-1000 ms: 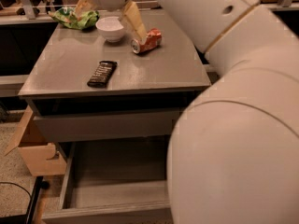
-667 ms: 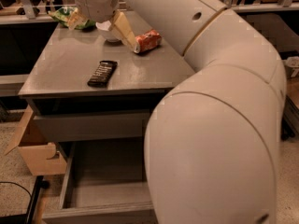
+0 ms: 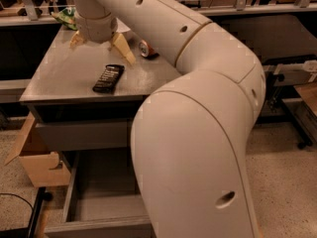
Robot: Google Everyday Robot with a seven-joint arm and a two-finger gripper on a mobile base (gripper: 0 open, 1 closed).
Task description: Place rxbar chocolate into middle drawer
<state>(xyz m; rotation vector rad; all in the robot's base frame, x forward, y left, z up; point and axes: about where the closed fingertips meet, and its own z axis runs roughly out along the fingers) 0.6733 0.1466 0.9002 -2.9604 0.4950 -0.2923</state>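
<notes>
Gripper (image 3: 99,44): above rear-left of cabinet top (image 3: 54,81); both tan fingers (image 3: 123,49) spread wide, pointing down; nothing between them, nothing held.

Bar (image 3: 108,78): black, flat, lying on cabinet top nr the front edge; sits on the camera side of the gripper, below and just fwd of the right-hand finger; not touching either finger; long axis runs roughly front-to-back, slightly angled.

Drawer (image 3: 101,205): pulled out at the bottom of the cabinet, under a closed grey panel (image 3: 79,135); grey floor and left wall visible; nothing seen on the visible floor (right part hidden behind the arm (image 3: 198,133)).

Other items on top: orange can (image 3: 146,48) on its side at the rear, just right of the gripper, partly covered by the arm; green bag (image 3: 67,16) at rear-left corner, behind the gripper.

Floor level: cardboard box (image 3: 34,157) against the cabinet's left side, flap up.

Arm: large cream links fill centre and right of view, reaching over the cabinet from the right.
</notes>
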